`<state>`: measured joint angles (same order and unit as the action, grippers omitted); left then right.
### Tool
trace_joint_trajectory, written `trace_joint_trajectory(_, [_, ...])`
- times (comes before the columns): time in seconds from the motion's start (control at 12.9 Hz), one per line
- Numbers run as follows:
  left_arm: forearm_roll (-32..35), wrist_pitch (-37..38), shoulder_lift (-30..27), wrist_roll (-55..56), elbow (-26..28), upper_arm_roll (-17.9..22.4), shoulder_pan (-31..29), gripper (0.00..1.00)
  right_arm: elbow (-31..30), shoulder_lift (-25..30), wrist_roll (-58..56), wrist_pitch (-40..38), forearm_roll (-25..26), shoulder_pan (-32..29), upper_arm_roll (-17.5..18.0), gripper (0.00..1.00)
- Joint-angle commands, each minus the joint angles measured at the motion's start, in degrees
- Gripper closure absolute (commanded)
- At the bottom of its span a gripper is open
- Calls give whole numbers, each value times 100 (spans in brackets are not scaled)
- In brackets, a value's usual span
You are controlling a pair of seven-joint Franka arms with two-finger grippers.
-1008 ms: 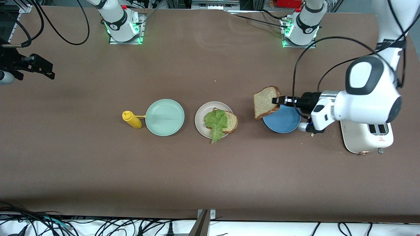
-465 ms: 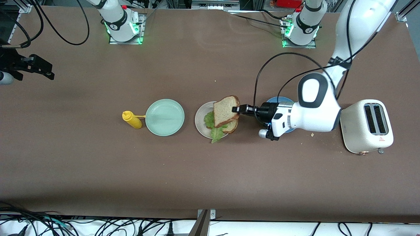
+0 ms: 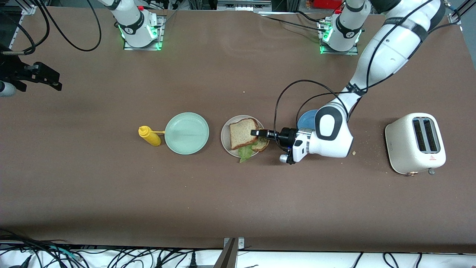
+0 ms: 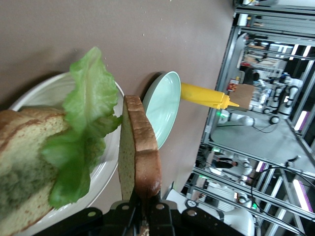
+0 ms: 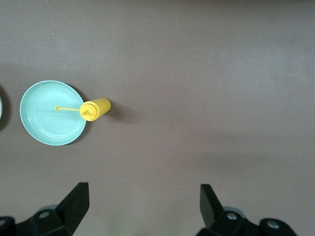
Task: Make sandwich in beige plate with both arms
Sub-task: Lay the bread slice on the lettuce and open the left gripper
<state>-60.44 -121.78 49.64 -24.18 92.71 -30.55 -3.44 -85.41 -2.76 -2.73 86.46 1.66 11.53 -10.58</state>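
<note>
**A:** How is your left arm posed?

**B:** You have it reaching from its base down across the table, forearm low and level, with the left gripper (image 3: 256, 132) over the beige plate (image 3: 225, 131). The blue plate (image 3: 305, 118) sits partly hidden under its wrist.

**A:** And your right arm?

**B:** It waits high at the right arm's end of the table. The right gripper (image 5: 142, 204) hangs over bare table, with the mint green plate (image 5: 53, 112) and the yellow mustard bottle (image 5: 95, 109) below it.

**A:** Count the things for me.

**B:** You have three plates: mint green, beige and blue. Two bread slices, one lettuce leaf (image 4: 83, 132), one mustard bottle and one toaster (image 3: 415, 143) with two slots.

**A:** What are the fingers doing?

**B:** Your left fingers (image 4: 158, 216) are clamped on the crust edge of the top slice (image 4: 138, 152), holding it over the lettuce leaf and the bottom slice (image 4: 24, 162), which lie on the beige plate. In the left wrist view a gap shows between the top slice and the leaf. Your right fingers (image 5: 77, 201) are spread wide and hold nothing.

**A:** Where is the sandwich?

**B:** On the beige plate, between the mint green plate and the blue one.
</note>
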Motion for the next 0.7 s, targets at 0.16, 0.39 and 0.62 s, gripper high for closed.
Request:
trace_joint_trajectory(0.16, [-249, 31, -25, -543, 142, 40, -69, 98, 24, 4, -8, 12, -16, -11, 12, 0])
trace_joint_trajectory(0.39, [-161, 66, -112, -544, 143, 40, -201, 0, 24, 4, -8, 12, -16, -11, 12, 0])
trace_joint_trajectory(0.62, [214, 75, -288, -535, 142, 49, -376, 0, 24, 4, -8, 12, -16, -11, 12, 0])
